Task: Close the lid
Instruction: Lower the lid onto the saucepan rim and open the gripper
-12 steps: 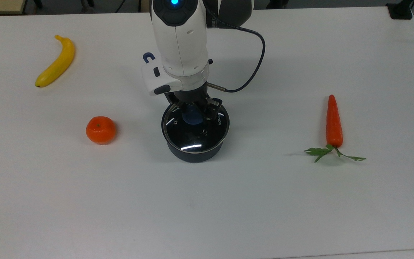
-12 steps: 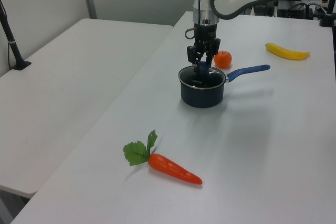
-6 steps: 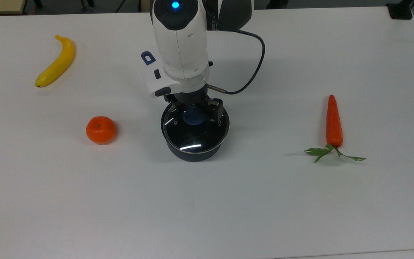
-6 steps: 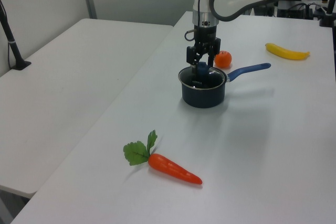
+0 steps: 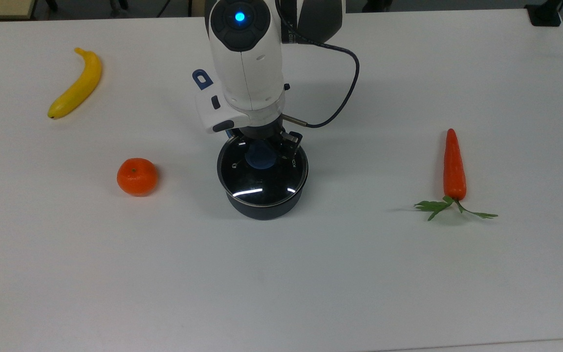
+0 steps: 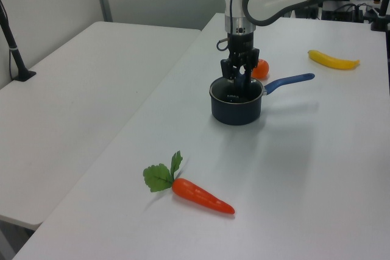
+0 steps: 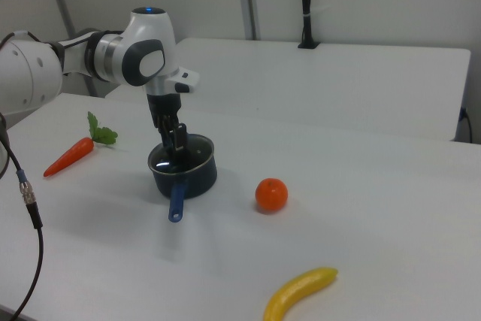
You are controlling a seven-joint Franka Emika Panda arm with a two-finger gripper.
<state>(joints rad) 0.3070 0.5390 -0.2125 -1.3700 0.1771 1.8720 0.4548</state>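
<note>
A dark blue saucepan stands mid-table, its blue handle pointing to the left view's right. The round glass lid with its metal rim lies across the pan's mouth, roughly level. My gripper comes straight down from the white arm and is open around the lid's blue knob, one black finger on each side. The left view shows the gripper low over the saucepan. The right view has the gripper at the lid, with the handle pointing toward the camera.
An orange sits to the top view's left of the pan, with a banana farther back left. A carrot with green leaves lies to the top view's right. A dark cable loops off the wrist.
The gripper has moved the lid a little toward the arm's base, so it sits more squarely over the pan than a second ago. The fruit and carrot have not moved.
</note>
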